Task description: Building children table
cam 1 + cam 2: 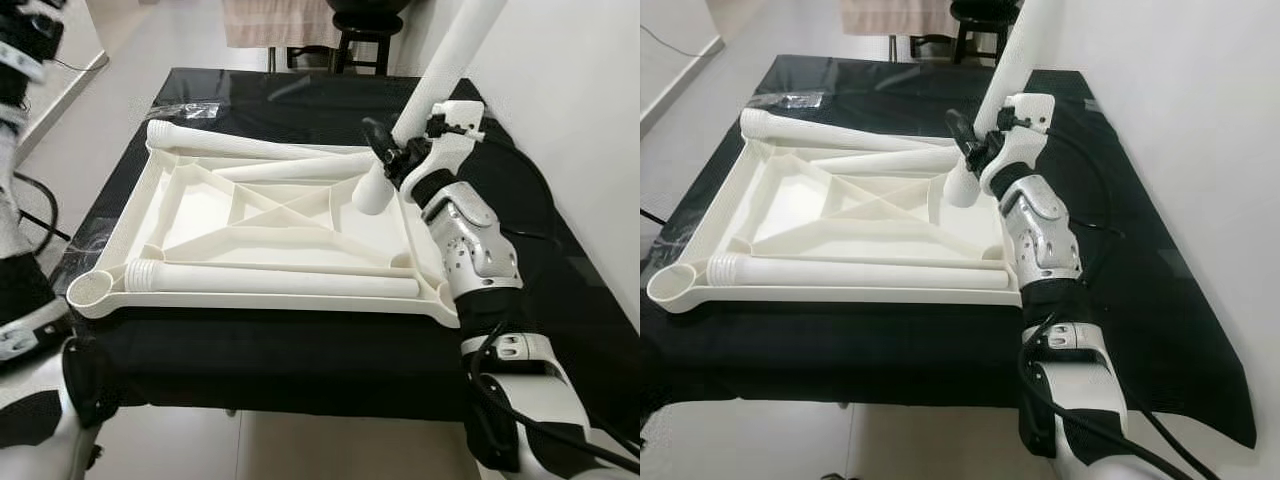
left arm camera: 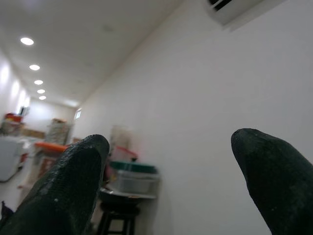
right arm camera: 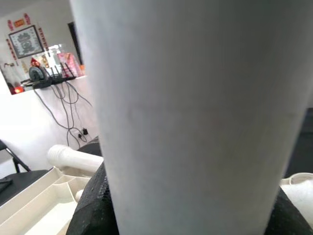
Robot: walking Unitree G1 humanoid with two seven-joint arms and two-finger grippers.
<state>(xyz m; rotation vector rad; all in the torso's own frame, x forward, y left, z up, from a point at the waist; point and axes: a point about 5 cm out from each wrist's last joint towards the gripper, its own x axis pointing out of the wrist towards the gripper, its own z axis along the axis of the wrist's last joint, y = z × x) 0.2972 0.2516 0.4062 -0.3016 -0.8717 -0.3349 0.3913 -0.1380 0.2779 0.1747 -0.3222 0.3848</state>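
Right gripper (image 1: 392,150) clamped around table leg (image 1: 440,75)

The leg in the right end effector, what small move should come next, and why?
Probably bring the leg back toward the left gripper to be turned over: the right end effector holds it tilted over the upturned tabletop, its smooth foot end down, not the threaded end.

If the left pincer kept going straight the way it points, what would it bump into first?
Probably nothing close. The left pincer is open and tilted upward, with only air between its fingers. Far ahead stands the white wall, so likely that first, though depth is hard to judge.
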